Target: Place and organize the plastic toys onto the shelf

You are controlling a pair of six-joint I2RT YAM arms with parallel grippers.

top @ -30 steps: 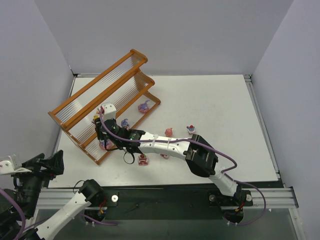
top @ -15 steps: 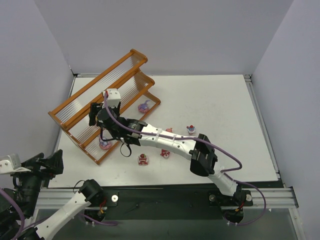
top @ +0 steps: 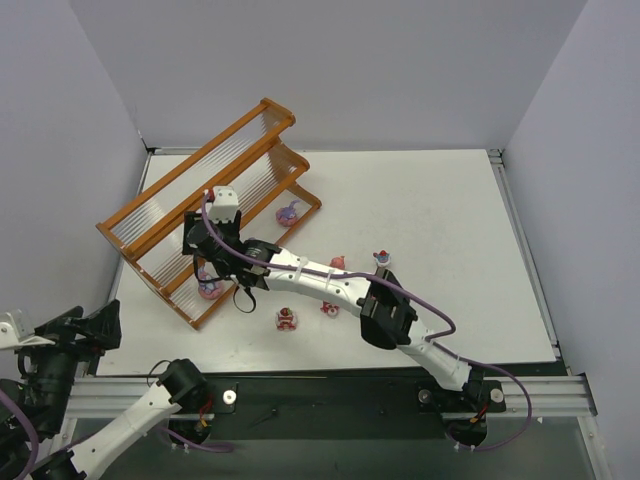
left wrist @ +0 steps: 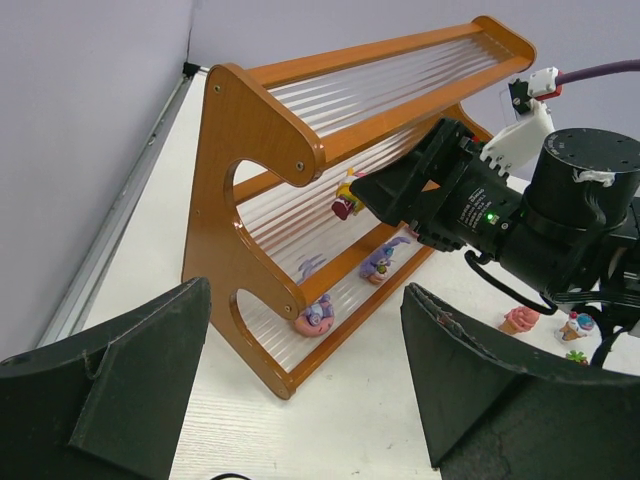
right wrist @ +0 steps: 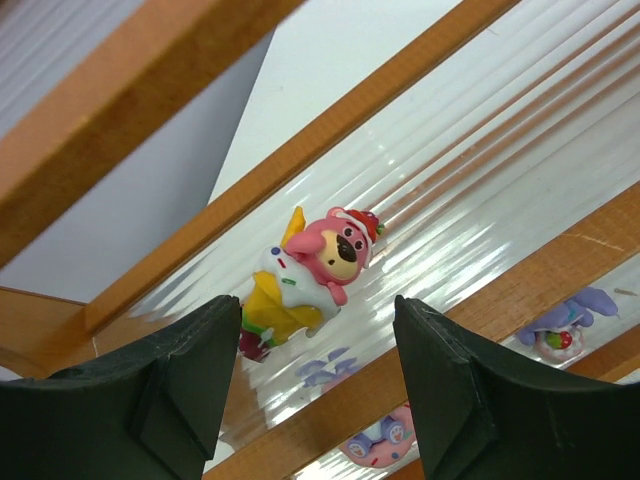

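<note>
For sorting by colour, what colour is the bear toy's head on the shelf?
Bear toy: pink head, red hat. Right wrist view.

shelf (left wrist: 250, 130): orange-brown frame, clear ribbed slats | bear toy (right wrist: 335, 250): pink, yellow

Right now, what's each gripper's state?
Left gripper: open, empty.
Right gripper: open, holding nothing; pink toy rests on the shelf ahead of it.

Pink bear toy (right wrist: 320, 265) on shelf (right wrist: 330, 140), middle tier
</note>
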